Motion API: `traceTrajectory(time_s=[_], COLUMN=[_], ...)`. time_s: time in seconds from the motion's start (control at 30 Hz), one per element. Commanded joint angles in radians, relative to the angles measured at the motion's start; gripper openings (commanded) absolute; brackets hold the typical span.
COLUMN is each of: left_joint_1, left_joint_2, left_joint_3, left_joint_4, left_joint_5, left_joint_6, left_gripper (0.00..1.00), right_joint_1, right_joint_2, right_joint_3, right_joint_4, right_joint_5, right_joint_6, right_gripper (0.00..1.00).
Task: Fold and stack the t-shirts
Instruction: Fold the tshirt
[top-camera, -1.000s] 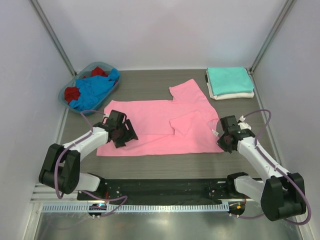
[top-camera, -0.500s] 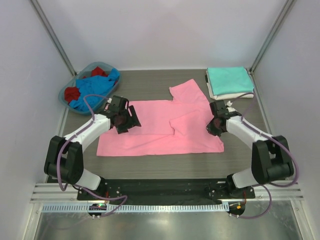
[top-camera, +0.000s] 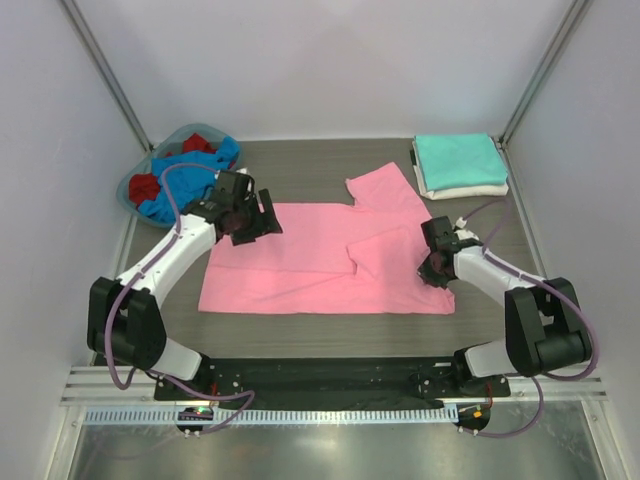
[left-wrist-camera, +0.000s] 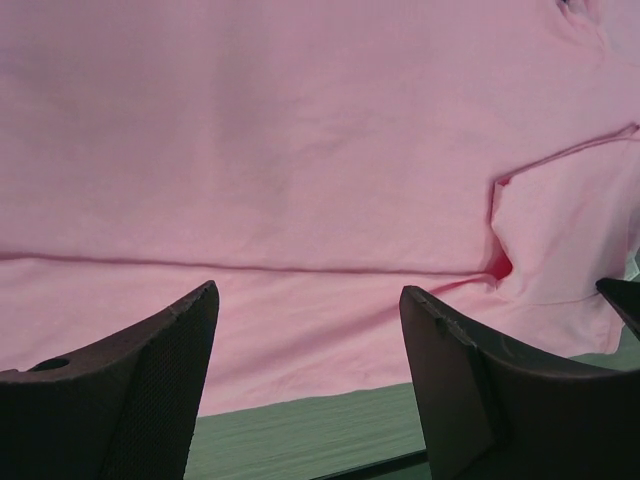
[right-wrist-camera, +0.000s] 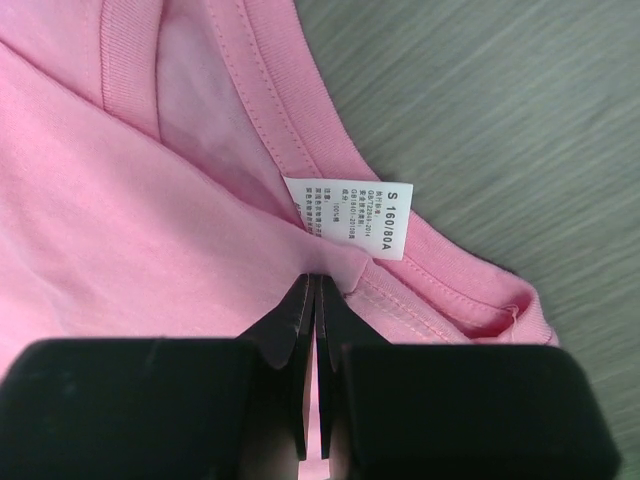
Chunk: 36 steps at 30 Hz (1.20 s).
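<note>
the right pincer (right-wrist-camera: 312, 290) is pressed together on a pinch of the pink t-shirt (top-camera: 300, 265) just under its neck label (right-wrist-camera: 352, 217), likely to drag that collar end over, while the left pincer (top-camera: 250, 222) hangs spread apart above the far hem corner, holding nothing. the shirt lies flat mid-table with bare table (top-camera: 300, 165) beyond it, the folded teal t-shirt (top-camera: 458, 158) on the white t-shirt (top-camera: 465, 190) far right, and the basket (top-camera: 127, 187) far left.

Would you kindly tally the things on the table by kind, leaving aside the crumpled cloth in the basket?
Spread shirts: 1, the pink shirt
Folded shirts: 2, the teal shirt on the white shirt
Basket: 1
Grippers: 2, the left gripper open, the right gripper shut on the pink shirt
Total: 6
</note>
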Motion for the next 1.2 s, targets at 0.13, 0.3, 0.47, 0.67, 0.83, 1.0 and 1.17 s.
traceTrajectory(time_s=[0.13, 0.3, 0.47, 0.67, 0.83, 1.0, 1.17], left_joint_1=[0.057, 0.208, 0.253, 0.253, 0.253, 0.255, 0.253], left_joint_2=[-0.022, 0.021, 0.154, 0.327, 0.467, 0.576, 0.697], left_joint_3=[0.091, 0.135, 0.227, 0.327, 0.416, 0.504, 0.615], left_joint_4=[-0.052, -0.072, -0.075, -0.103, -0.105, -0.114, -0.143], left_joint_5=[-0.092, -0.016, 0.024, 0.078, 0.032, -0.028, -0.039], left_joint_6=[0.063, 0.098, 0.152, 0.224, 0.267, 0.314, 0.351], left_gripper=[0.74, 0.74, 0.73, 0.69, 0.66, 0.64, 0.63], right_joint_1=[-0.084, -0.176, -0.176, -0.173, -0.174, -0.173, -0.174], right_joint_2=[-0.094, -0.157, -0.197, -0.098, 0.104, 0.246, 0.347], right_joint_3=[-0.093, -0.1, 0.037, 0.317, 0.541, 0.728, 0.827], right_joint_4=[-0.154, -0.157, -0.186, -0.171, -0.123, -0.108, -0.087], right_joint_5=[0.081, 0.032, -0.032, -0.193, -0.308, -0.37, -0.396], right_joint_6=[-0.035, -0.088, -0.156, -0.34, -0.465, -0.523, -0.542], right_gripper=[0.12, 0.12, 0.15, 0.24, 0.27, 0.28, 0.28])
